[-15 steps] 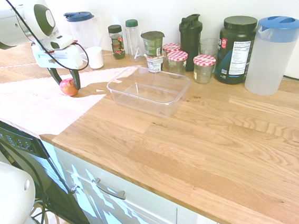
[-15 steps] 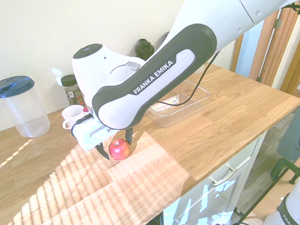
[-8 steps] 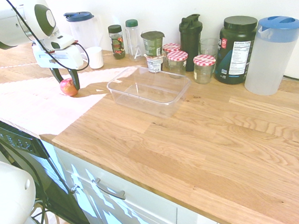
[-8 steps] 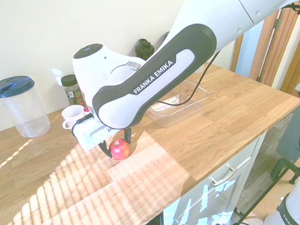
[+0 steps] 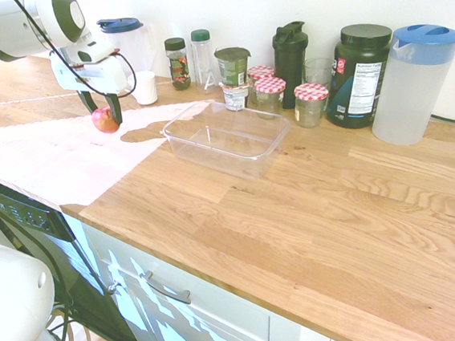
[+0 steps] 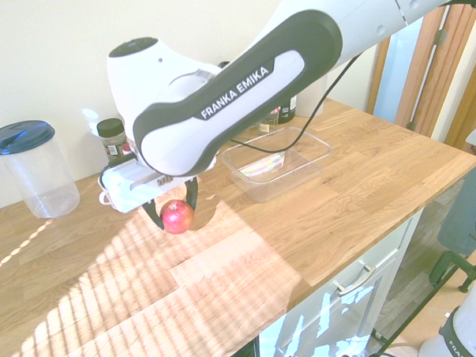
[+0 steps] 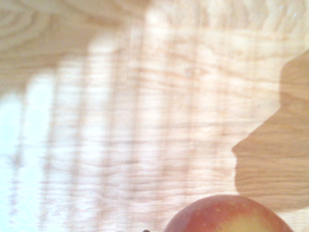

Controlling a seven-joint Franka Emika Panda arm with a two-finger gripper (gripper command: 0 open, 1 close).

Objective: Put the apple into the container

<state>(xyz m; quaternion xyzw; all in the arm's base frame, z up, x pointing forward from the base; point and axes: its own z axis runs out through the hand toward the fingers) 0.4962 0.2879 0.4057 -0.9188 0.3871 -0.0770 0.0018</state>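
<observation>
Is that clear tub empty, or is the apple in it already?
Empty. The container holds nothing; the apple hangs in the gripper.

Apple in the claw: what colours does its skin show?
Red with a yellow patch on the apple, clearest in the wrist view.

Arm (image 6: 241, 75): glossy white rounded shells with dark grey bands at the joints; "FRANKA EMIKA" in white capitals along one dark band. Thin black cable trails alongside the links. Wrist block white, boxy (a small red-brown patch on top). Gripper (image 6: 173, 217): two short black curved fingers (image 5: 114, 109).
</observation>
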